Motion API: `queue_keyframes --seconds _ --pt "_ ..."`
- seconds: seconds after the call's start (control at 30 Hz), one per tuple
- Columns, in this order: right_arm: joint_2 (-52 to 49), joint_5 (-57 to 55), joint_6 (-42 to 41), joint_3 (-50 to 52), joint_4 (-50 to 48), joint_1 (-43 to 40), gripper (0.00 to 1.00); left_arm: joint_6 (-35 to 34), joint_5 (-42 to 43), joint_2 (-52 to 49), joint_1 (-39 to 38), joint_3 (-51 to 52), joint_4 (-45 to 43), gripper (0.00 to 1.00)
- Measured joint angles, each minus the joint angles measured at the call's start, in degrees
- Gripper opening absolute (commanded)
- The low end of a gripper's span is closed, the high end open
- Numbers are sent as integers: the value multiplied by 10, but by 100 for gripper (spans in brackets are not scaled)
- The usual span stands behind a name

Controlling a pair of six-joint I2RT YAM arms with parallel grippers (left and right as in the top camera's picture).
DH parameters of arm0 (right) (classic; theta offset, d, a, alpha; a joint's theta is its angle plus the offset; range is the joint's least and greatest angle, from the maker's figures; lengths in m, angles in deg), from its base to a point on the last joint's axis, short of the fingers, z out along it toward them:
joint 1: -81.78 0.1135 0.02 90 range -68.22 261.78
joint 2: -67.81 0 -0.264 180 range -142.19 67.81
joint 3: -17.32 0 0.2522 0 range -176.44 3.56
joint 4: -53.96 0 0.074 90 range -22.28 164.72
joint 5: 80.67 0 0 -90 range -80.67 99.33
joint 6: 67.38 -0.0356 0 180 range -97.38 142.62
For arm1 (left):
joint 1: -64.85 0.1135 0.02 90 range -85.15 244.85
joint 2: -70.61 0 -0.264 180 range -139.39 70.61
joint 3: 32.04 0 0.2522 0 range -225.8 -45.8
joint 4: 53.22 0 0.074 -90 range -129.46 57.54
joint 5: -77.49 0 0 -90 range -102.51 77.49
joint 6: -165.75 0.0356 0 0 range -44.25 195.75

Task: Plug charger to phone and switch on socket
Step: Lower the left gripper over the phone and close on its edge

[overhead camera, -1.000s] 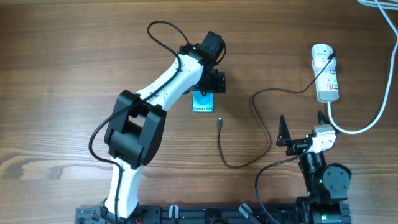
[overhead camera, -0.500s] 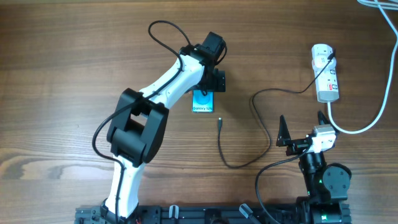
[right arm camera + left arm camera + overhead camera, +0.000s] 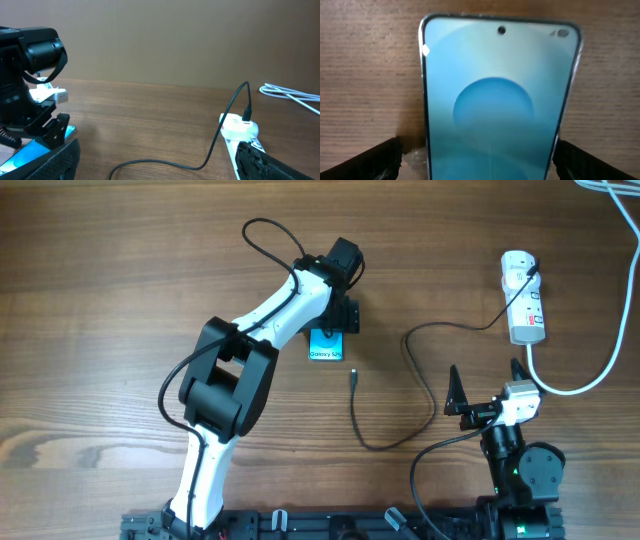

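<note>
The left gripper point(image 3: 476, 162) hangs spread astride the phone point(image 3: 495, 90), flat on the table point(image 3: 100, 280), apparently about to pin it; next the idle, unclenched right gripper point(image 3: 487, 383) must fetch the charger tip point(image 3: 354, 377) lying nearby.

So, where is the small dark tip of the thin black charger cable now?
The cable's connector tip lies loose on the wooden table near the centre of the overhead view, just right of the turquoise-screened phone and unplugged.
</note>
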Motion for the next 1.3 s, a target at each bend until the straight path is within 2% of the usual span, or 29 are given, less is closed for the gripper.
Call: queue_keyframes --seconds 0.33,0.4,0.5,0.67,0.83,0.97,1.07,1.3 --pt "0 0 0 0 0 0 100 -2 0 -2 0 -3 9 100" --pt "0 0 0 0 0 0 100 -2 1 -2 0 -3 9 98" --pt "0 0 0 0 0 0 100 -2 1 -2 0 -3 9 89" --pt "0 0 0 0 0 0 100 -4 1 -2 0 -3 9 87" --pt "0 0 0 0 0 0 100 -4 1 -2 0 -3 11 77" --pt "0 0 0 0 0 0 100 -4 3 -2 0 -3 13 75" --pt "0 0 0 0 0 0 100 -4 3 -2 0 -3 15 70" --pt "0 0 0 0 0 0 100 -4 5 -2 0 -4 19 68"
